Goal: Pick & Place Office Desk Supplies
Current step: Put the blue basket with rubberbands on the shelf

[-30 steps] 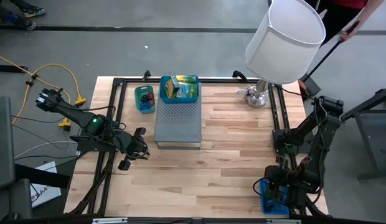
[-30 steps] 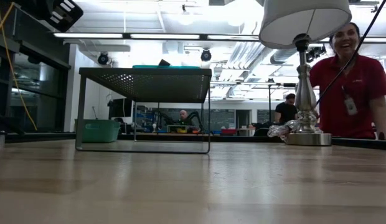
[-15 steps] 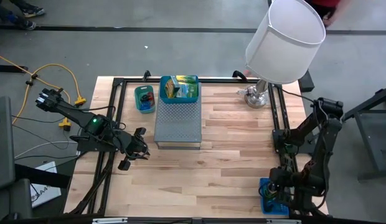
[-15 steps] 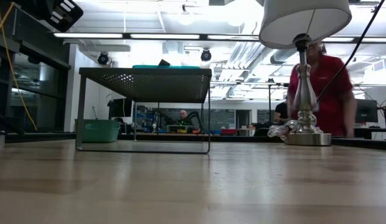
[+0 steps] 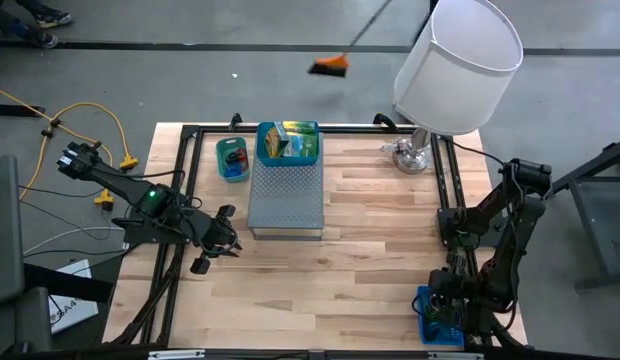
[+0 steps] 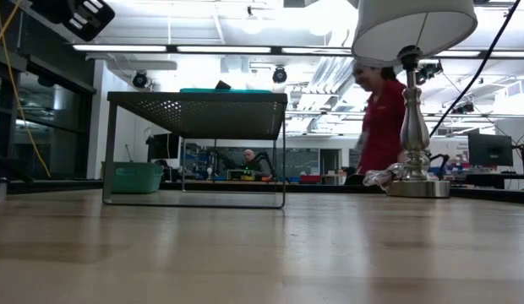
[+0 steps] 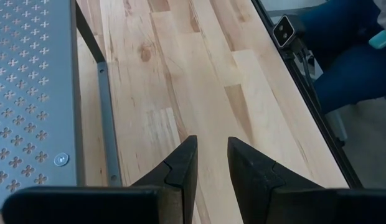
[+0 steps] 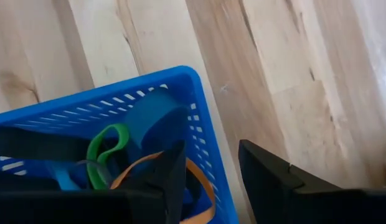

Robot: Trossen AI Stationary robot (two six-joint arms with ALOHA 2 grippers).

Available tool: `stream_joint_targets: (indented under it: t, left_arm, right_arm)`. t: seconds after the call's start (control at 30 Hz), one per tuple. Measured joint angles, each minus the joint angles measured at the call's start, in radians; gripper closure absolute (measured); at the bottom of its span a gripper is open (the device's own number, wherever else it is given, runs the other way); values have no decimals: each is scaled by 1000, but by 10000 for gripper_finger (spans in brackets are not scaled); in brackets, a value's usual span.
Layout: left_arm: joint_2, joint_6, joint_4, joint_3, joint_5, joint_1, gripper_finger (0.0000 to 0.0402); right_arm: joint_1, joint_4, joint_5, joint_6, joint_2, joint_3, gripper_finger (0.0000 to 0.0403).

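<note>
The right end effector (image 8: 211, 165) hangs part-open, empty, straddling the blue basket's (image 8: 205, 149) rim; inside lie one green rubber band (image 8: 106, 146) and one orange band (image 8: 202, 180)

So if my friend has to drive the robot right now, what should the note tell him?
Left gripper: open, empty, over bare wood beside the grey perforated stand.
Right gripper: open, holding nothing, one finger over the blue basket at the table's front right corner, the other outside its rim.
Supplies: green, orange and blue bands lie in that basket. A second blue bin with yellow-green packets sits on the stand's back end; a small green container stands left of it.
Done: cannot tell from here.
Left: nothing is gripped yet, so every pick still waits. Mind the lamp at back right.
</note>
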Motion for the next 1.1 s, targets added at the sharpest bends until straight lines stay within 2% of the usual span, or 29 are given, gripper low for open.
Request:
stream_joint_targets:
  t: [0.3,0.47,0.6,0.8,1.1]
  left_arm:
    - [0,0,6,0,0,0,319]
    - [0,0,9,0,0,0,319]
    - [0,0,9,0,0,0,319]
    - [0,0,9,0,0,0,319]
    - [0,0,9,0,0,0,319]
  right_arm:
    - [-1,119,-23,1,0,-78,267]
    - [-1,129,-23,1,0,-85,273]
    - [-1,128,-27,1,0,-85,308]
    - [-15,129,-52,1,0,-85,391]
    - [-119,135,-77,-50,-49,-72,399]
